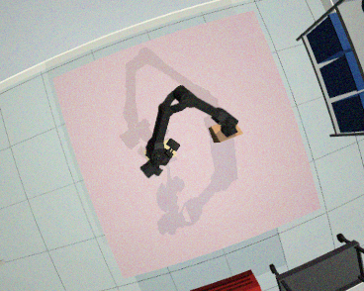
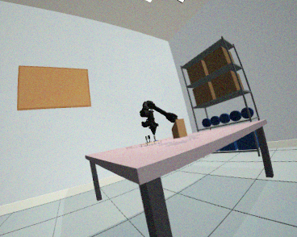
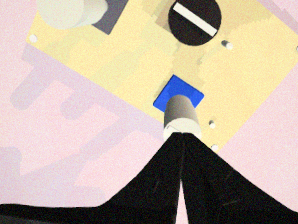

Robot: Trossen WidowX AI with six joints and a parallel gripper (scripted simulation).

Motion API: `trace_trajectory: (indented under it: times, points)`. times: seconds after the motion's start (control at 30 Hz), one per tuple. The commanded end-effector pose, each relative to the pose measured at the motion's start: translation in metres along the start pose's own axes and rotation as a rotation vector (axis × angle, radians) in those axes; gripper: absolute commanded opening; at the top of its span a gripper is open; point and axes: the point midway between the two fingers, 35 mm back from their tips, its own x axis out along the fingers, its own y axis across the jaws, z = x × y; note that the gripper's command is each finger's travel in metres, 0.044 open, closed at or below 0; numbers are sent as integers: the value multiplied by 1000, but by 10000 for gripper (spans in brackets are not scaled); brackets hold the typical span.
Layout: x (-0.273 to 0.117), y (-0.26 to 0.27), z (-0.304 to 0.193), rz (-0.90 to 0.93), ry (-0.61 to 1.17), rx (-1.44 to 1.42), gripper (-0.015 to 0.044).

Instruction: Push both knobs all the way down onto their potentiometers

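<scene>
1. Black and closed, the hand (image 1: pixel 161 156) (image 2: pixel 154 133) (image 3: pixel 181 141) has its fingertips together with nothing between them, right by the top of a pale knob (image 3: pixel 181 112). Contact cannot be told.
2. This knob stands over a blue potentiometer (image 3: pixel 174 85) near one edge of the yellow circuit board (image 1: pixel 166 145) (image 2: pixel 156 143) (image 3: pixel 252 75), above the pink bench (image 1: pixel 265 173) (image 2: pixel 192 141) (image 3: pixel 265 175). Pressing it down seems the step in hand.
3. The tips overlap the knob's near rim in the wrist view. If they are truly off-centre, a push could slide off or tilt the knob, levering the potentiometer loose.
4. Pushing on after the knob seats could overload the part; stopping early could leave a gap.
5. Another pale knob (image 3: pixel 62 12) rises beside a dark grey potentiometer (image 3: pixel 113 17). A low sideways crossing might strike the black dial (image 3: pixel 194 19) between them.
</scene>
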Motion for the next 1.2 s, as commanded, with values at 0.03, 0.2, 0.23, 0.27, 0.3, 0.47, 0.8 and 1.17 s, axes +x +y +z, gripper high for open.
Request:
trace_trajectory:
  times: [0.03, 0.2, 0.23, 0.27, 0.3, 0.47, 0.8, 1.17]
  points:
    - [1, -1, 0, -4, -3, -7, 0]
    - [2, -1, 0, -4, -3, -7, 0]
    - [2, -1, 0, -4, -3, -7, 0]
    - [2, -1, 0, -4, -3, -7, 0]
    - [3, -1, 0, -4, -3, -7, 0]
    - [4, -1, 0, -4, -3, -7, 0]
    - [7, -1, 0, -4, -3, -7, 0]
    - [6, -1, 0, -4, -3, -7, 0]
